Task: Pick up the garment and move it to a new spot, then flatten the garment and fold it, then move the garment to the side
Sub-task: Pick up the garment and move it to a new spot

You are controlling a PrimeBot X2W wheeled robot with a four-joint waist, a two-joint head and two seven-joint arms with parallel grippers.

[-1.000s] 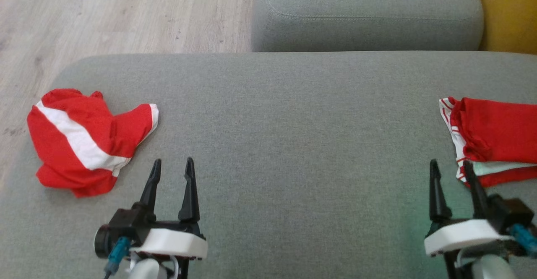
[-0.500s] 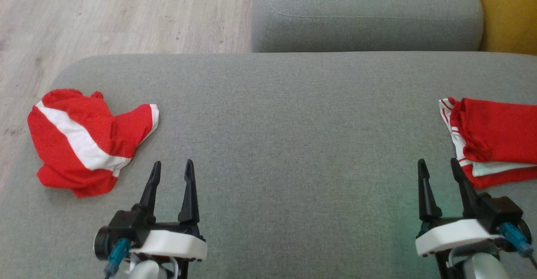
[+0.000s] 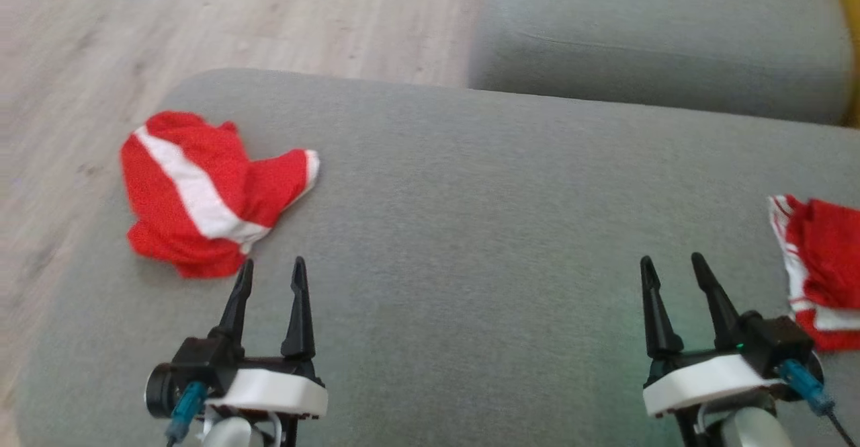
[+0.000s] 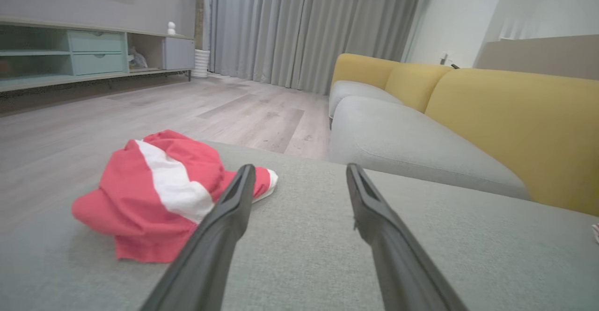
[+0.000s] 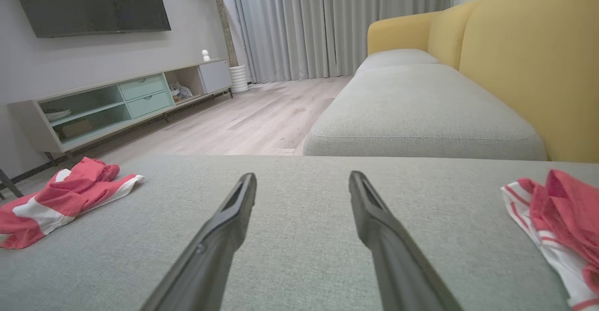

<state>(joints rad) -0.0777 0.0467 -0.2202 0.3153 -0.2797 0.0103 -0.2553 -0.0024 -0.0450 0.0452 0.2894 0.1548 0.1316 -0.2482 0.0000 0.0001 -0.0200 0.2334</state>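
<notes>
A crumpled red garment with a white stripe (image 3: pixel 201 198) lies near the far left edge of the grey cushion (image 3: pixel 470 232). My left gripper (image 3: pixel 273 262) hovers just beside it on the near right, open and empty. In the left wrist view the garment (image 4: pixel 159 194) sits left of the left gripper (image 4: pixel 300 167) and partly behind its left finger. My right gripper (image 3: pixel 672 257) is open and empty over bare cushion at the lower right. The right wrist view shows the right gripper (image 5: pixel 303 174) with the garment (image 5: pixel 61 201) far off to its left.
A folded red and white pile (image 3: pixel 820 265) rests at the cushion's right edge, close to my right gripper. A second grey seat (image 3: pixel 658 37) with a yellow backrest (image 5: pixel 529 54) lies beyond. Wooden floor (image 3: pixel 235 17) borders the cushion's left and far sides.
The head camera has turned left, so the whole picture has shifted right. My right gripper has drawn left, away from the folded pile. The left gripper has also drawn left, and the garment has stayed put.
</notes>
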